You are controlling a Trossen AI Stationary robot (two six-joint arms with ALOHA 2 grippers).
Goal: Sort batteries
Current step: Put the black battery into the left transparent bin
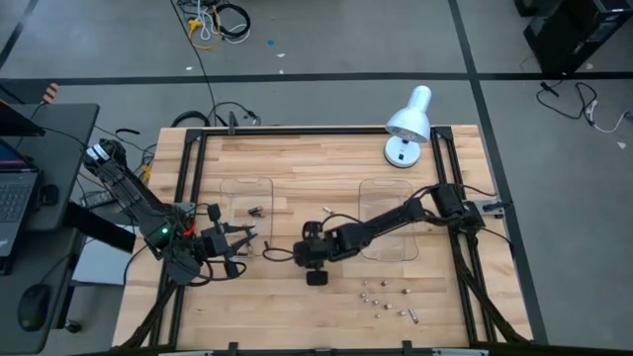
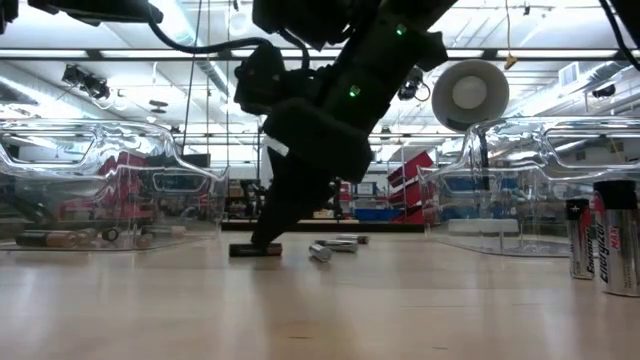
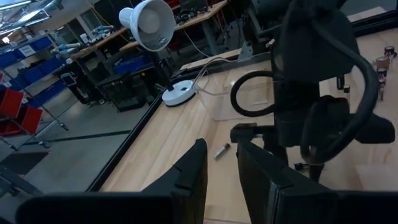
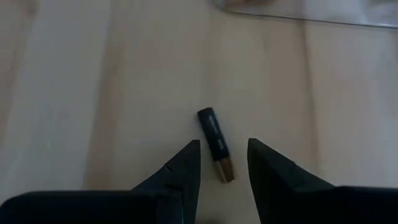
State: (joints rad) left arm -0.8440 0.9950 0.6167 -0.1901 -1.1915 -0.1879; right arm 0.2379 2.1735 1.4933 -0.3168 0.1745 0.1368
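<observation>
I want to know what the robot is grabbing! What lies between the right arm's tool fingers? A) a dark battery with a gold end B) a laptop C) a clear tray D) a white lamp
A: in the right wrist view a dark battery with a gold-coloured end lies flat on the wooden table, partly between the open fingers of the right tool.

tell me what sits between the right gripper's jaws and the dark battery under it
Nothing. In the right wrist view the right gripper hangs with open jaws either side of the dark battery, which lies flat on the wooden table, only bare wood around it.
</observation>
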